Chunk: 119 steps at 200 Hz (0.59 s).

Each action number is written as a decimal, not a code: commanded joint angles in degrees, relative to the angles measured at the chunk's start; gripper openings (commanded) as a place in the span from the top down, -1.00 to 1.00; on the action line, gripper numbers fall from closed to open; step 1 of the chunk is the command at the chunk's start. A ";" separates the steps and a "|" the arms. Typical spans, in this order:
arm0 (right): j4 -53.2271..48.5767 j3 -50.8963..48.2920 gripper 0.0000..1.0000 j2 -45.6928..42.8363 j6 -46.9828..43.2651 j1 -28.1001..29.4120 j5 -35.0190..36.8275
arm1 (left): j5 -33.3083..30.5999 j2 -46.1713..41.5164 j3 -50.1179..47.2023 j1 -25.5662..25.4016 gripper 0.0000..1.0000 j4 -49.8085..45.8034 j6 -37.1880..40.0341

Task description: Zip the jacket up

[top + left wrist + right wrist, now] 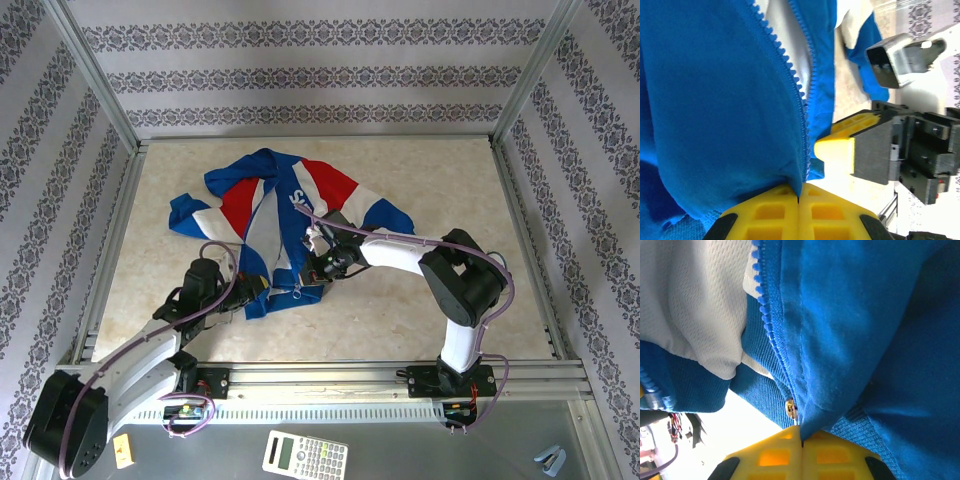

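blue jacket (240, 200) hem tight in left pincer (799, 197) and right pincer (801, 439)

A calculator (305, 456) is lying on the grey shelf (400, 450) by the rail (330, 372), a yellow tag (123, 450) sitting to its left and a small blue-grey item (549, 459) to its right. Patterned walls (300, 80) are enclosing the beige table (430, 180) on three sides.

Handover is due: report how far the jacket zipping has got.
Done: left gripper and right gripper are each shut on the jacket at its hem, beside the zipper teeth. In hand: apparently lining up the zipper ends. Remaining: the front lies open, so all the zipping.
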 commanded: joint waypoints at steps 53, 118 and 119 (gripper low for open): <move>4.36 0.58 1.00 -10.81 -5.18 -1.80 -1.69 | -2.98 -6.71 4.24 0.74 1.00 6.67 8.50; 10.47 -2.66 1.00 -17.53 -7.10 -3.89 -3.86 | 1.29 0.54 5.41 0.59 1.00 28.44 9.81; 10.66 -2.72 1.00 -17.54 -7.06 -3.89 -3.89 | 1.31 0.68 5.40 0.56 1.00 28.78 9.80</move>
